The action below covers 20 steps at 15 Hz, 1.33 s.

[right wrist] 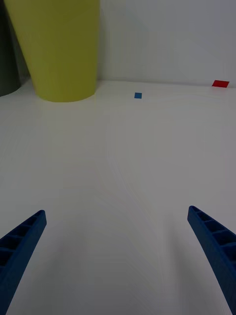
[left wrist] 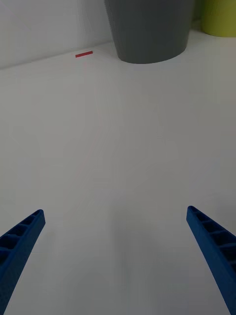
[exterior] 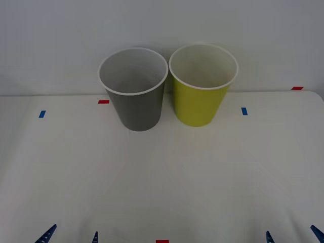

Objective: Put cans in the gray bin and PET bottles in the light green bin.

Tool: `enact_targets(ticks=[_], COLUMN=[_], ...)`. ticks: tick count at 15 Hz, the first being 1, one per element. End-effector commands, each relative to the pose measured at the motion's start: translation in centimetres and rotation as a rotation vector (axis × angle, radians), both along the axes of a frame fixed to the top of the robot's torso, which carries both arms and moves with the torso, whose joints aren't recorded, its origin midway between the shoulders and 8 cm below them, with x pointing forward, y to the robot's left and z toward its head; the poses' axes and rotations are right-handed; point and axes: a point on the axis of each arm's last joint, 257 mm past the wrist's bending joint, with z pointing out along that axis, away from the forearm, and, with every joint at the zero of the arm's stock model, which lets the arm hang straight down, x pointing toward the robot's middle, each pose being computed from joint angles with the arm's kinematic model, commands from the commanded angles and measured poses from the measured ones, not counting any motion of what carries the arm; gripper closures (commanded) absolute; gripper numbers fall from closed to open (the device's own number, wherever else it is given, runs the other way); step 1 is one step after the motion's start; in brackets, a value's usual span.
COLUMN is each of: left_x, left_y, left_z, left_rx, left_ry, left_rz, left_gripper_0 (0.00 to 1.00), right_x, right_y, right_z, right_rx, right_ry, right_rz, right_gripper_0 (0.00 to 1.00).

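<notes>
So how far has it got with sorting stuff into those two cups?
Hard to say. The gray bin and the light green bin stand side by side at the back of the table; what shows of their insides looks bare. Nothing is in hand: the left gripper and the right gripper hang open near the front edge.

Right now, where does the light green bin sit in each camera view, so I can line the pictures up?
Front view: the light green bin stands upright at the far middle of the table, on the robot's right of the gray bin.
Right wrist view: it stands ahead of the open right gripper, rim cut off.
Left wrist view: a sliver at the corner, beyond the open left gripper.
Shared landmark: the gray bin beside it.
</notes>
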Motion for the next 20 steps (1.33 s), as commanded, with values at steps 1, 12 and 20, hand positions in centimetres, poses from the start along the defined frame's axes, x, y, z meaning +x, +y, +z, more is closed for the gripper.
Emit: enact_targets(ticks=[1,12,20], left_x=[0.0,0.0,0.0], left_y=[0.0,0.0,0.0], left_z=[0.0,0.0,0.0], left_rx=[0.0,0.0,0.0], left_ry=[0.0,0.0,0.0], left_rz=[0.0,0.0,0.0], left_gripper_0=[0.0,0.0,0.0], right_x=[0.0,0.0,0.0], right_y=[0.0,0.0,0.0], right_z=[0.0,0.0,0.0], right_rx=[0.0,0.0,0.0], right_ry=[0.0,0.0,0.0], right_rz=[0.0,0.0,0.0], right_gripper_0=[0.0,0.0,0.0])
